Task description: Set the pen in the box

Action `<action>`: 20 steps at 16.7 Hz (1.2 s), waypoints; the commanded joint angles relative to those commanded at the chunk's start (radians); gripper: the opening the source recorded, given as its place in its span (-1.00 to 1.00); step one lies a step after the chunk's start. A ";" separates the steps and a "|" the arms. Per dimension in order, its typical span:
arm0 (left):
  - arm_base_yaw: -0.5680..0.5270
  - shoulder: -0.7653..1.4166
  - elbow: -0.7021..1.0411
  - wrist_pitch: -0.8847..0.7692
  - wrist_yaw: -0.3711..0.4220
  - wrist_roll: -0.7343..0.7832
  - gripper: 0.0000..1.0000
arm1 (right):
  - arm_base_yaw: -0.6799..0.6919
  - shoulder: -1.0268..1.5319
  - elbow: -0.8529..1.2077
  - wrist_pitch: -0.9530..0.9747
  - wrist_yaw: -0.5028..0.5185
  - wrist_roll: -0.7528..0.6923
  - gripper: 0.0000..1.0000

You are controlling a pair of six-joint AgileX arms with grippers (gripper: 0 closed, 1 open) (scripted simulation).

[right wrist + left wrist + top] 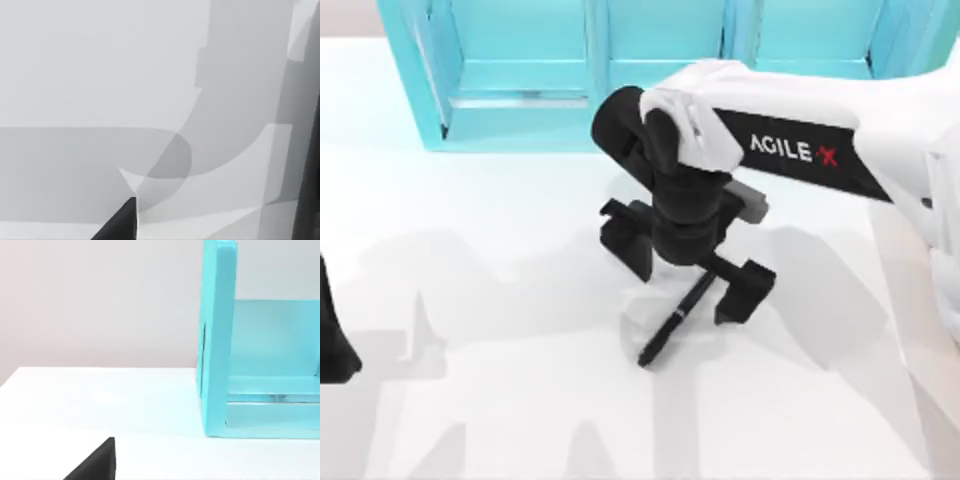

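From above, the right end effector (685, 270) is seen poised directly over the pen (677, 318), its two fingers spread wide apart, one to each side of the pen's upper end. The pen is laid flat on the white table (500, 400), slanted, with its tip pointing away from the turquoise shelf unit (620, 70), which is set along the far edge behind the arm. Whether the fingers are already touching the barrel cannot be told. The left end effector (332, 345) is parked at the table's left edge, well apart from the pen; the state of its fingers cannot be told.

From the left wrist, one side wall of the shelf unit (217, 340) is shown standing on the table (100, 400), with a dark finger corner (97, 462) just caught at the frame's edge.

From the right wrist, bare table (75, 75) crossed by grey shadows is seen, with a dark fingertip (122, 222) at the edge.

The step in hand is judged to be the approach to the grasp, so the task is barely begun. Next, a lowering around the barrel and a closing of the fingers would be called for, then a lift and a carry to the box.

Counted: one pen, one shelf unit with three compartments, two arms.
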 joint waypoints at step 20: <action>0.000 0.000 0.000 0.000 0.000 0.000 1.00 | 0.000 0.000 0.000 0.000 0.000 0.000 -1.00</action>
